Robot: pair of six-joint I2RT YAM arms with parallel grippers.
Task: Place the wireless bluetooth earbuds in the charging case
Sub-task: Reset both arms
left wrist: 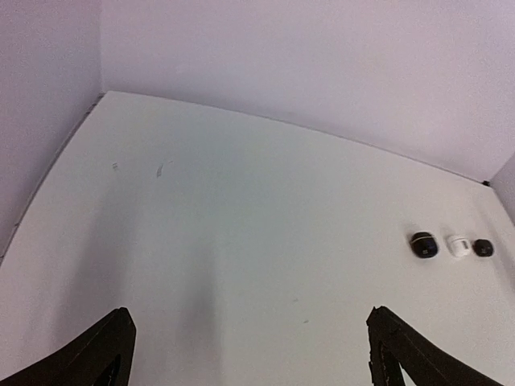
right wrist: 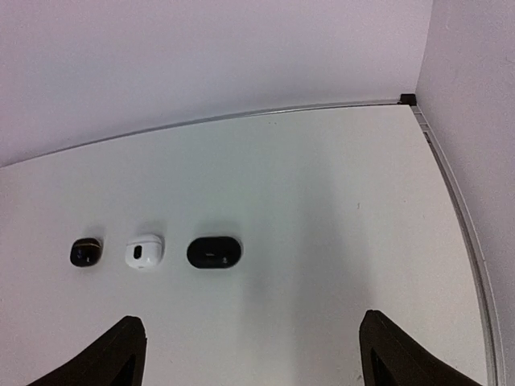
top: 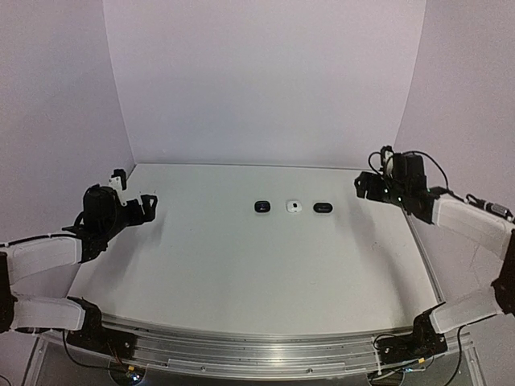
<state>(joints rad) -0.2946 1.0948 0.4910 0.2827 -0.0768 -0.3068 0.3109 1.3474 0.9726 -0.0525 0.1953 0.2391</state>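
Three charging cases are lying in a short row just right of centre in the top view. They are a left black case [top: 261, 207], a white case [top: 294, 207] and an oval black case [top: 323, 208], all near one another but apart. The earbuds are too small for me to tell from the cases.

My right wrist view is giving the closest look. The left black case [right wrist: 85, 252] is showing a brownish glint, the white case [right wrist: 145, 251] a dark spot, and the oval one [right wrist: 214, 252] is reading glossy. My left wrist view is showing the same row only as small blobs at its right edge.

My left gripper [top: 135, 189] is hanging at centre left and my right gripper [top: 370, 170] at centre right. Both are spread wide, holding nothing, well apart from the row on the white table [top: 241, 265].
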